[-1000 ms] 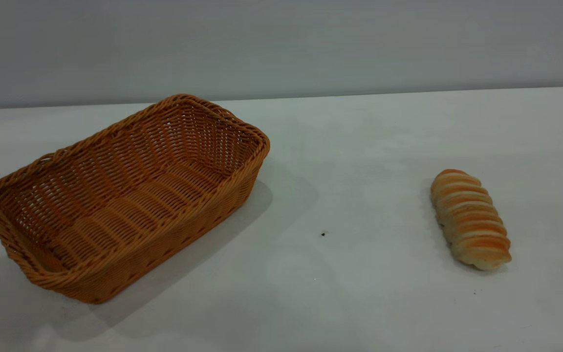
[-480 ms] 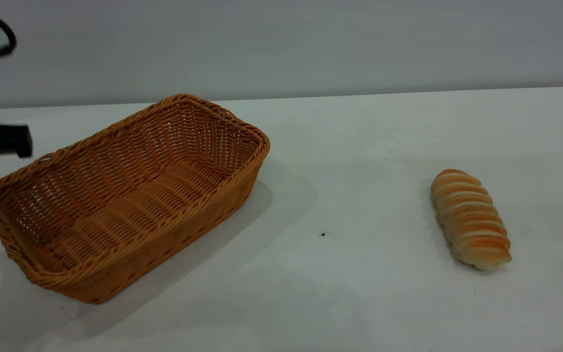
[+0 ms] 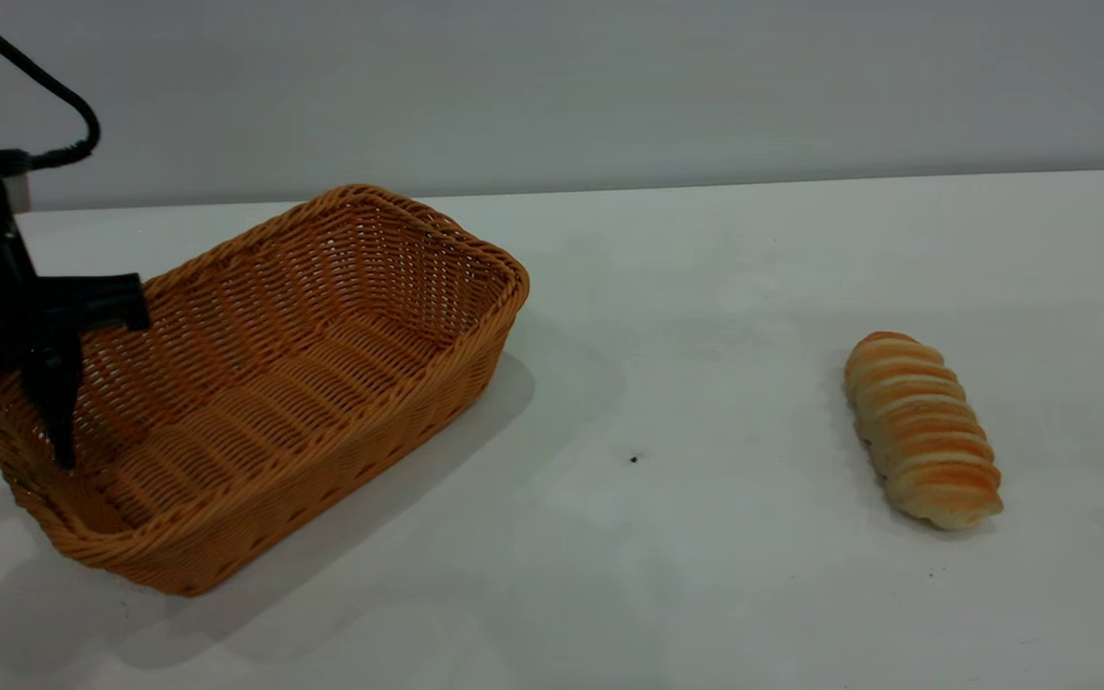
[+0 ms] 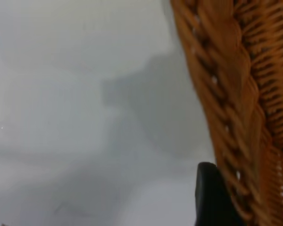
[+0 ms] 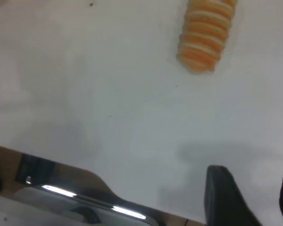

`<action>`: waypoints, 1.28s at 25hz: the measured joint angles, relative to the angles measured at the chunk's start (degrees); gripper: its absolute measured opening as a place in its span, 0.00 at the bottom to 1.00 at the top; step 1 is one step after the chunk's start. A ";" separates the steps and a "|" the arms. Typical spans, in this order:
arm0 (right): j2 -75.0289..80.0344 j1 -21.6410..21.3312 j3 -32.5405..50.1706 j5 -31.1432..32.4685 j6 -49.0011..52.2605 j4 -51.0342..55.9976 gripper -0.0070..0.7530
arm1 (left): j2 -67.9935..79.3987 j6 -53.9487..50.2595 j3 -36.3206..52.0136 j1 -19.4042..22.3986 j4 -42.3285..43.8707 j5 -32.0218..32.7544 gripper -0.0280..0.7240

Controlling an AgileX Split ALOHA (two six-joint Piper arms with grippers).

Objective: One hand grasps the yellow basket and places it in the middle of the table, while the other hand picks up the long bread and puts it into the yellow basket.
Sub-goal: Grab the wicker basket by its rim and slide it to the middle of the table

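Observation:
The yellow basket (image 3: pixel 375 422) lies at the table's left with its long axis running back and to the right. My left gripper (image 3: pixel 8 450) is open and straddles the rim of the basket's near left end, with one finger outside and one inside. In the left wrist view the braided rim (image 4: pixel 226 94) runs beside the outer finger (image 4: pixel 211 197). The long bread (image 3: pixel 921 431) lies on the table at the right, apart from the basket. It also shows in the right wrist view (image 5: pixel 205 33). My right gripper (image 5: pixel 257 197) is open and empty above the table's edge, short of the bread, and is out of the exterior view.
The white table (image 3: pixel 705 287) stretches between the basket and the bread, with a tiny dark speck (image 3: pixel 633 459) on it. A grey wall stands behind. The table's edge and a metal frame (image 5: pixel 85 197) show in the right wrist view.
My left gripper has come in from the left and lowered over the basket's left end rim. The basket and the bread have not moved.

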 joint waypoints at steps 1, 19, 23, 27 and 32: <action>0.00 0.00 0.00 -0.04 -0.24 0.18 0.45 | 0.48 0.00 -0.46 0.00 0.00 -0.07 0.61; 0.00 0.00 0.00 -0.57 -0.46 0.49 0.45 | 10.54 -0.45 -3.59 0.19 0.16 -5.29 0.60; 0.00 0.00 0.00 -0.74 -0.61 0.49 0.45 | 10.61 -0.97 -4.50 0.31 0.10 -6.77 0.43; 0.00 0.00 0.00 -0.86 -0.63 0.55 0.45 | 10.83 -0.87 -6.75 0.31 -0.45 -8.24 0.23; 0.00 0.00 0.00 -0.86 -0.63 0.55 0.45 | 10.64 3.38 -10.11 0.31 -1.14 -5.30 0.22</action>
